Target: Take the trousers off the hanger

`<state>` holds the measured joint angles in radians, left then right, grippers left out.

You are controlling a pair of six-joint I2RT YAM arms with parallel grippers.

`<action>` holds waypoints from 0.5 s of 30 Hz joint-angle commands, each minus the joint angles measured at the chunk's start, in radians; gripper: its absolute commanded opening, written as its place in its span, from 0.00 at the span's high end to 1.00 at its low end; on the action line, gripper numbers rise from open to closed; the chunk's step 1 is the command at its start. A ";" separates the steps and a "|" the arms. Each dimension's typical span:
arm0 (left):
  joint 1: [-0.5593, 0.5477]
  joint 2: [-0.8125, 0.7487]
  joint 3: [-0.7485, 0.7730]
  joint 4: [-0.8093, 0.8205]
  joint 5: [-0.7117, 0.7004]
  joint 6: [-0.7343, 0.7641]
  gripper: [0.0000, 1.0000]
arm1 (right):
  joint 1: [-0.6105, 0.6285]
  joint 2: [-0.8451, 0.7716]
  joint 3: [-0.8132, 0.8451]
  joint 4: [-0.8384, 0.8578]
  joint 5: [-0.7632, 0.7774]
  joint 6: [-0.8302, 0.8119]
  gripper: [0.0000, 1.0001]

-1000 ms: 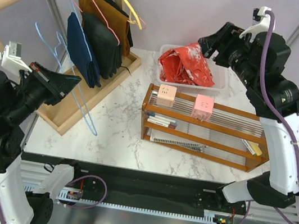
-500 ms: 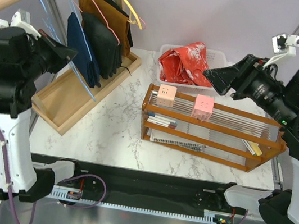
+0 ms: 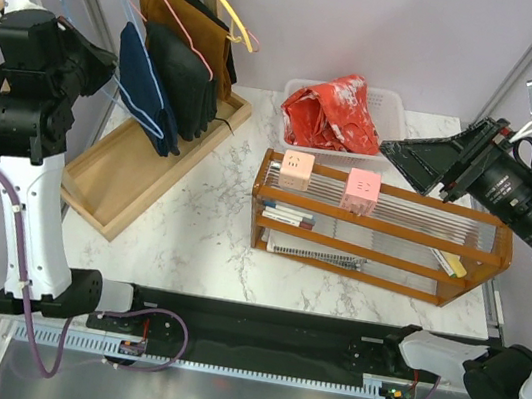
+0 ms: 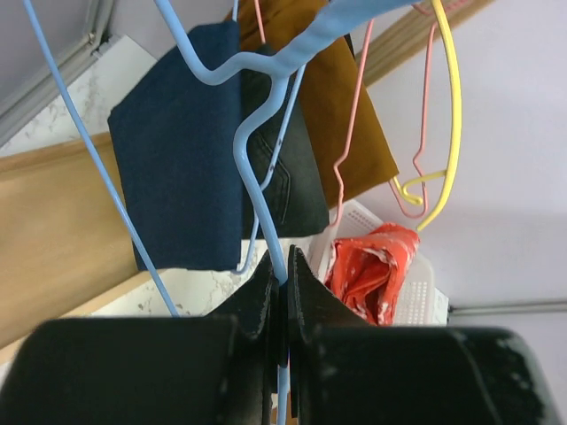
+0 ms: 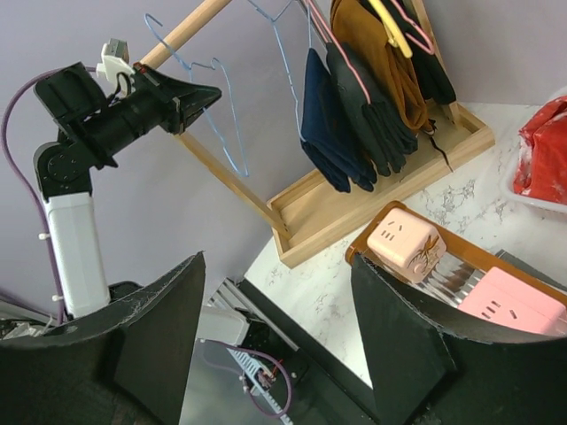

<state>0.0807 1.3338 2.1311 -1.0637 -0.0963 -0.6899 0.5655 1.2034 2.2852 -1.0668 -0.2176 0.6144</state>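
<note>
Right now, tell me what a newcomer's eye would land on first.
The red trousers, heaped in the white basket at the far edge of the table. Then the left hand, shut on the bare blue hanger by the clothes rack at the left.

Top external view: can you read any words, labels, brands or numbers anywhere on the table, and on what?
No text is readable in any view.
Peach socket cube and pink socket cube: outlet slots only, no lettering visible.
Books in the wooden rack: any print is too small to read.
</note>
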 commanded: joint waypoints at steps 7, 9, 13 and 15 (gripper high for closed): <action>0.001 0.059 0.062 0.070 -0.158 -0.005 0.98 | 0.001 0.031 0.054 0.005 -0.078 0.021 0.26; 0.001 0.085 0.096 0.070 -0.180 -0.010 0.98 | 0.001 0.033 0.053 0.011 -0.095 0.024 0.26; 0.001 0.134 0.157 0.068 -0.209 -0.013 0.98 | 0.002 0.033 0.051 0.011 -0.098 0.028 0.26; 0.002 0.157 0.177 0.068 -0.229 -0.013 0.98 | 0.002 0.035 0.049 0.011 -0.100 0.028 0.26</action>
<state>0.0807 1.4616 2.2406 -1.0378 -0.2459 -0.6872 0.5659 1.2377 2.3138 -1.0706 -0.2958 0.6292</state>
